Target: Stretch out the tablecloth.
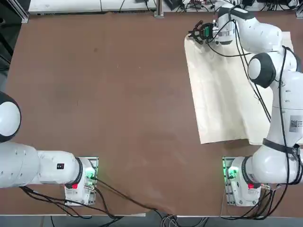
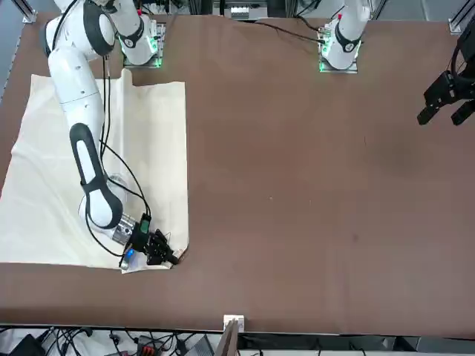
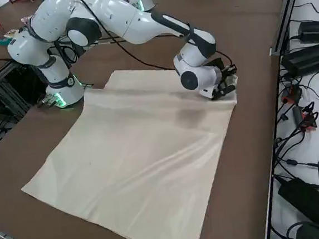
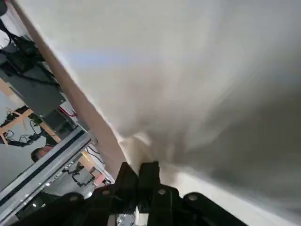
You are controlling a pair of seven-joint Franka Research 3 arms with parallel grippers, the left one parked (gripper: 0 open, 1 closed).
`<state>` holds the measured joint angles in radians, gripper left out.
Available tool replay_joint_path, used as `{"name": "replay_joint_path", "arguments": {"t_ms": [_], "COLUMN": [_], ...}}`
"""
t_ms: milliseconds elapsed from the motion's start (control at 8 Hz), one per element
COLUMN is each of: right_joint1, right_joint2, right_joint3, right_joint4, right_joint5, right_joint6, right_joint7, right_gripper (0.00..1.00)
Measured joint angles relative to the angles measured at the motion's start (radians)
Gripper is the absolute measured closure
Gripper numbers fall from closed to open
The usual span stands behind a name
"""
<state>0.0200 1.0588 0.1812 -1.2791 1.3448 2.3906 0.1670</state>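
Pinching a far corner of the tablecloth (image 1: 222, 94), right gripper (image 1: 195, 35) low at the tabletop (image 1: 109, 94), fingers (image 4: 141, 181) closed on a bunched fold of the cream fabric. Spread mostly flat over the robot's right part of the brown surface, softly wrinkled, near edge just ahead of the right base. No readable writing or labels visible.
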Motion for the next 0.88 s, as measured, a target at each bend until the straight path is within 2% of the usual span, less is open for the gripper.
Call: {"name": "replay_joint_path", "arguments": {"t_ms": [375, 875], "right_joint1": [0.008, 0.060], "right_joint2": [0.012, 0.015], "right_joint3": [0.000, 0.006], "right_joint4": [0.018, 0.040], "right_joint5": [0.017, 0.064], "right_joint6": [0.033, 0.092], "right_joint7": [0.020, 0.031], "right_gripper": [0.98, 0.97]}}
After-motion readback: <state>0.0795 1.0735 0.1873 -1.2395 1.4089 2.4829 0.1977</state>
